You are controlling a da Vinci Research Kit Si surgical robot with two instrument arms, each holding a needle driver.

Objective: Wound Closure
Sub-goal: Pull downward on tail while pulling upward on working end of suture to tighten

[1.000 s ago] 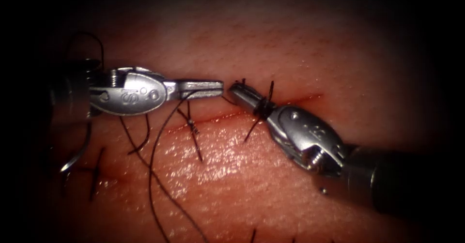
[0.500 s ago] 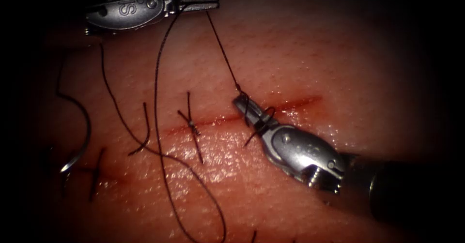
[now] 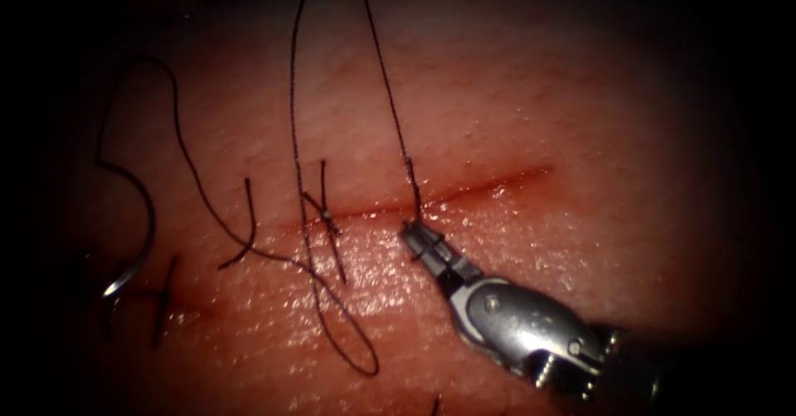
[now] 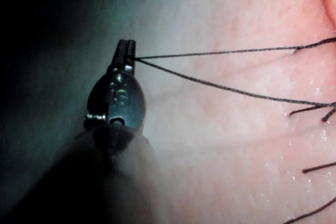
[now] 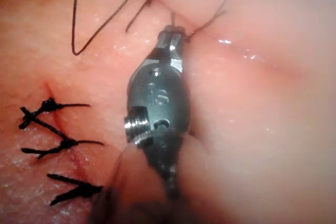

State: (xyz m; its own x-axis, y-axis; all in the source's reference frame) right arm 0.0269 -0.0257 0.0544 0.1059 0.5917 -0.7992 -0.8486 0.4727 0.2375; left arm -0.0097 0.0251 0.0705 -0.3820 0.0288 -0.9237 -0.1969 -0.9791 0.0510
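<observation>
The cut (image 3: 464,191) runs across the tissue (image 3: 531,118) as a red line. My right tool (image 3: 414,235) sits just below the cut's middle, its jaws shut on a short end of thread (image 5: 202,24); it is also in its own wrist view (image 5: 170,36). From there one strand of thread (image 3: 385,93) rises taut to the upper edge. My left tool (image 4: 126,50) has its jaws shut on the thread, with two strands (image 4: 220,52) leaving them. The curved needle (image 3: 148,238) lies free on the tissue at the far left, held by neither tool.
A tied stitch with a knot (image 3: 330,215) crosses the cut left of the right tool. Slack thread loops (image 3: 348,341) over the near tissue. Older dark stitches (image 5: 58,140) lie beside the right tool's shaft. Red fluid lines the cut.
The left tool rose out past the upper edge, drawing the thread taut. The right tool dropped below the cut with its thread end; the loops round its jaws slid off.
</observation>
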